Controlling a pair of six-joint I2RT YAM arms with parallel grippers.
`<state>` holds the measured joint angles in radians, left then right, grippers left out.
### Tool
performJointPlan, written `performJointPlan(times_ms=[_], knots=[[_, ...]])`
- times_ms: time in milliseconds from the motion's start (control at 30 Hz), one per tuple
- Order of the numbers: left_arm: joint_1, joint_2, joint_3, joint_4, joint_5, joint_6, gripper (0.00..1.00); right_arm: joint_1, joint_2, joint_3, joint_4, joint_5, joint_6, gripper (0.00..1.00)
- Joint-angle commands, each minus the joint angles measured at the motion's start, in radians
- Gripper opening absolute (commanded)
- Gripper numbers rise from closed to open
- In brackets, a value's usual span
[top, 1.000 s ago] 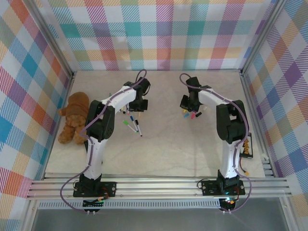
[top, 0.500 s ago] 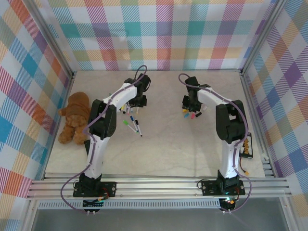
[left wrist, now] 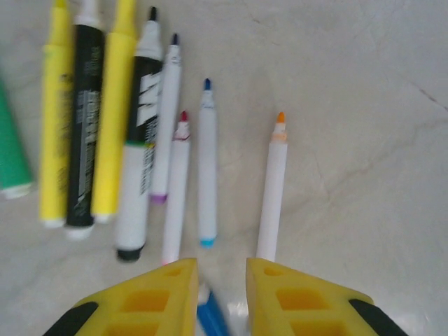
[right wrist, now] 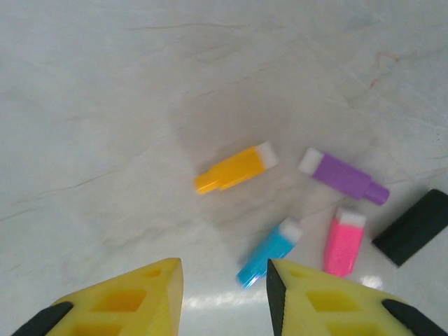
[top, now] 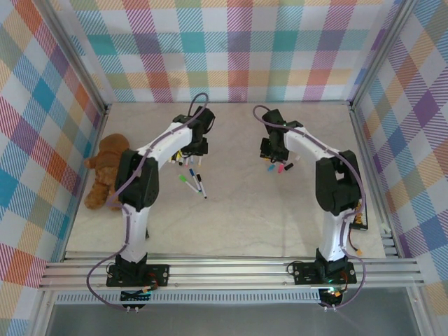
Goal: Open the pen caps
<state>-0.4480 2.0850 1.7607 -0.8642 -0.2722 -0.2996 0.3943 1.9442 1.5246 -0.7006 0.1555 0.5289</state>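
- My left pincer [left wrist: 220, 273] hangs low over the table [left wrist: 364, 105], jaws a little apart, gripping nothing I can make out.
- A blurred blue piece [left wrist: 212, 318] lies in the gap between its fingers [left wrist: 150, 297]; I cannot tell if it touches them.
- Ahead of it the pens [left wrist: 206, 168] lie side by side with bare tips pointing away, the orange pen [left wrist: 271, 196] a bit apart on the right.
- My right pincer [right wrist: 224, 273] stands wider open and holds nothing.
- The caps lie loose ahead of it: orange cap [right wrist: 234, 169], purple cap [right wrist: 343, 176], pink cap [right wrist: 343, 243], black cap [right wrist: 413, 227], and blue cap [right wrist: 269, 253] just beside my right finger.
- From above, the caps [top: 278, 168] lie well apart from the pens [top: 194, 180]; the bear [top: 105, 171] lies at the left wall.
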Motion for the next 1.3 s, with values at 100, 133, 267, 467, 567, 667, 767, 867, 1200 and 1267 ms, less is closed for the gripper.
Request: performJointPlan(times_ms=[100, 133, 267, 467, 567, 667, 767, 867, 1200, 1267], knots=[[-0.066, -0.290, -0.345, 0.162, -0.019, -0.130, 0.31, 0.097, -0.165, -0.120, 0.036, -0.101, -0.003, 0.40], [-0.072, -0.321, -0.395, 0.178, -0.010, -0.151, 0.31, 0.107, -0.181, -0.153, 0.057, -0.115, 0.009, 0.41], [-0.102, -0.394, -0.521, 0.227, 0.022, -0.213, 0.34, 0.131, -0.224, -0.256, 0.119, -0.173, 0.038, 0.43], [-0.129, -0.370, -0.558, 0.235, 0.016, -0.256, 0.35, 0.153, -0.213, -0.309, 0.162, -0.185, 0.055, 0.43], [-0.132, -0.345, -0.560, 0.250, 0.034, -0.267, 0.35, 0.156, -0.193, -0.299, 0.160, -0.189, 0.050, 0.43], [-0.144, -0.320, -0.557, 0.270, 0.047, -0.266, 0.31, 0.157, -0.185, -0.297, 0.166, -0.195, 0.048, 0.42], [-0.164, -0.280, -0.541, 0.271, 0.061, -0.263, 0.26, 0.157, -0.180, -0.295, 0.171, -0.204, 0.048, 0.42], [-0.186, -0.236, -0.516, 0.261, 0.063, -0.263, 0.21, 0.157, -0.174, -0.296, 0.173, -0.209, 0.047, 0.41], [-0.201, -0.155, -0.472, 0.229, 0.054, -0.268, 0.20, 0.156, -0.163, -0.296, 0.176, -0.208, 0.041, 0.40], [-0.200, -0.150, -0.472, 0.229, 0.052, -0.265, 0.20, 0.156, -0.155, -0.294, 0.176, -0.209, 0.041, 0.40]])
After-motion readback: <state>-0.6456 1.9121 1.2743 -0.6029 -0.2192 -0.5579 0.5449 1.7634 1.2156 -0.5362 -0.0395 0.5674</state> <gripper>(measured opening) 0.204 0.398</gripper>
